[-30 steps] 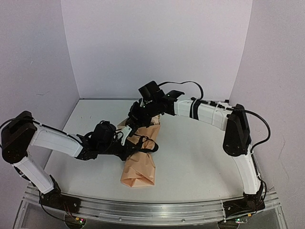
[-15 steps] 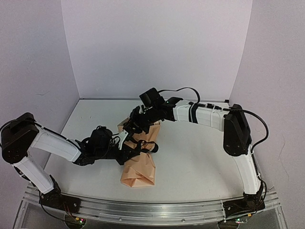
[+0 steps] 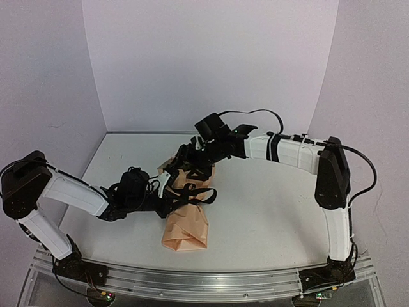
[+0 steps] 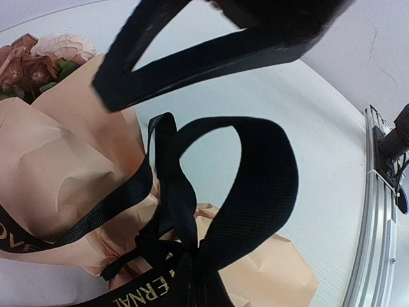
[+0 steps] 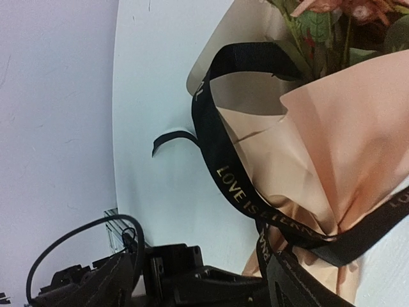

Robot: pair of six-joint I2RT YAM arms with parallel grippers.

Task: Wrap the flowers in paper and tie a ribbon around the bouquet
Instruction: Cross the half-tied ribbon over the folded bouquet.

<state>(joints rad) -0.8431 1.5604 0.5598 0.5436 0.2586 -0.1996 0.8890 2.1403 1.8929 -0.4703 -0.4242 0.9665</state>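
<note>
Here, on the bench [image 3: 268, 217], the bouquet [image 3: 186, 225] lies central, blooms toward twelve o'clock, ribbon [image 3: 195, 194] looped loosely round its waist. Tying looks underway. At twelve the right pincer [image 3: 190, 161] gapes, empty. At nine the left pincer [image 4: 112, 89] is closed, contents unclear. Next, probably: catch a loop and tighten.

Noted flowers [image 5: 332, 19] cropped at the right wrist view's top edge. Cannot read ribbon [image 4: 255, 185] lettering whole, cut off at left wrist view's bottom edge.

Matt peach florist paper [image 5: 345, 147], creased; black woven fabric ribbon [image 4: 255, 192] w/ gold print; smooth matt white tabletop [image 3: 268, 211]; brushed metal rail [image 3: 211, 279]
</note>
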